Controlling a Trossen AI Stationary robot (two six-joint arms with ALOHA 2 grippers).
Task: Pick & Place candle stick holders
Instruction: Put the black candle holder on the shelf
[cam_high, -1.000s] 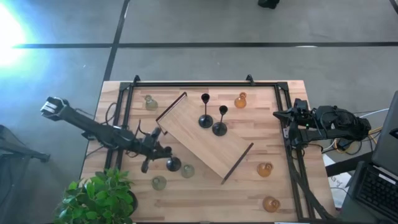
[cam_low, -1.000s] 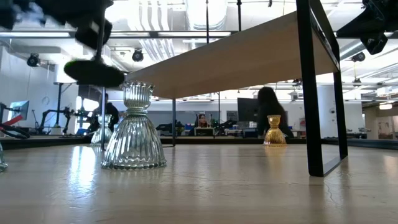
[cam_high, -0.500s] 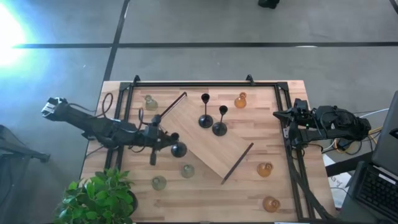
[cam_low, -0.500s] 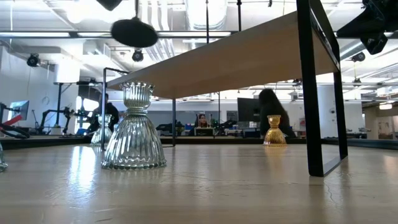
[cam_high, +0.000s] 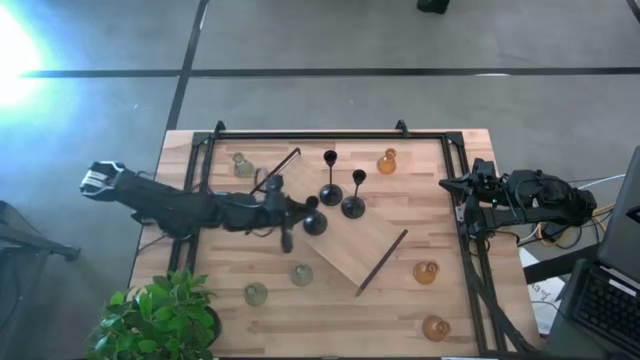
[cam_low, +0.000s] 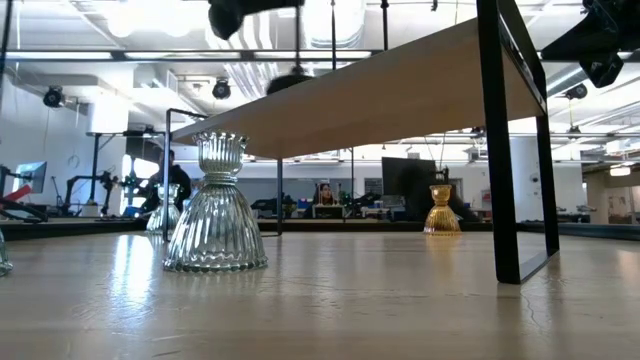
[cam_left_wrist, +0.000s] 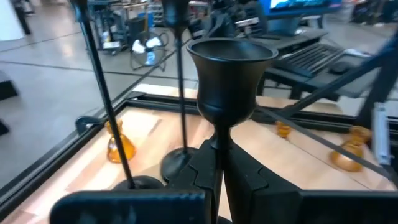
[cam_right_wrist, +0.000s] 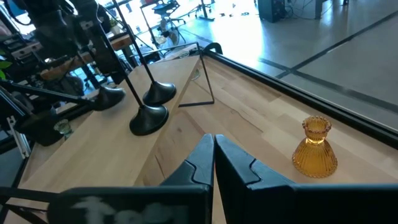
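placement is the step in hand, as i judge it: the left gripper (cam_high: 290, 212), fingers clamped on the thin stem of a black metal candle holder with a round base (cam_high: 315, 223), carries it over the near-left part of the large pale wooden board on black legs (cam_high: 375, 245). to do this well, keep the stem upright, bring the base down flat onto bare wood, just clear of the two black candle holders standing on the board (cam_high: 352, 206), and only then let the fingers part; a tilted release would likely tip it into its neighbours.

the right gripper (cam_high: 447, 184) waits at the table's right edge, fingers pressed together on nothing.

the high view alone gives the layout: three pale green ribbed glass holders (cam_high: 301, 273) on the table left of the board, three bulbous amber glass holders (cam_high: 426, 271) toward the back and right. the left wrist view alone shows the grip closely, the held black cup (cam_left_wrist: 232, 78) rising above the fingers (cam_left_wrist: 249, 180). the low view shows a green glass holder (cam_low: 215, 205) from the side and the board's underside (cam_low: 400, 90), hidden from above.
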